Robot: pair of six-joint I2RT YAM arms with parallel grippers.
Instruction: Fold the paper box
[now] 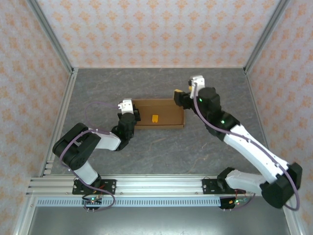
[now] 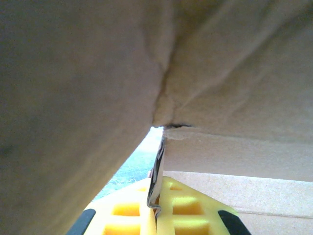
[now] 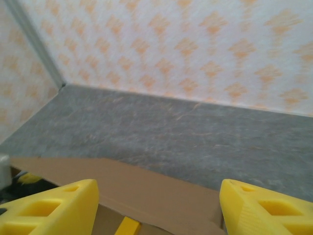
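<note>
The paper box (image 1: 161, 108) is a shallow brown cardboard tray lying in the middle of the table. My left gripper (image 1: 136, 115) is at its left end, and its yellow fingers (image 2: 186, 205) are shut on a thin cardboard wall (image 2: 234, 154) of the box. A large flap of the box (image 2: 73, 98) looms over the left wrist camera. My right gripper (image 1: 180, 98) hovers at the box's far right corner. It (image 3: 157, 198) is open, its fingers (image 3: 54, 208) wide apart over the far wall (image 3: 146, 183) without touching it.
A small yellow piece (image 1: 155, 118) lies inside the box, and its tip (image 3: 128, 226) is in the right wrist view. Grey tabletop (image 1: 161, 152) surrounds the box. Patterned walls (image 1: 156, 29) close in the back and sides. A metal rail (image 1: 146, 185) runs along the near edge.
</note>
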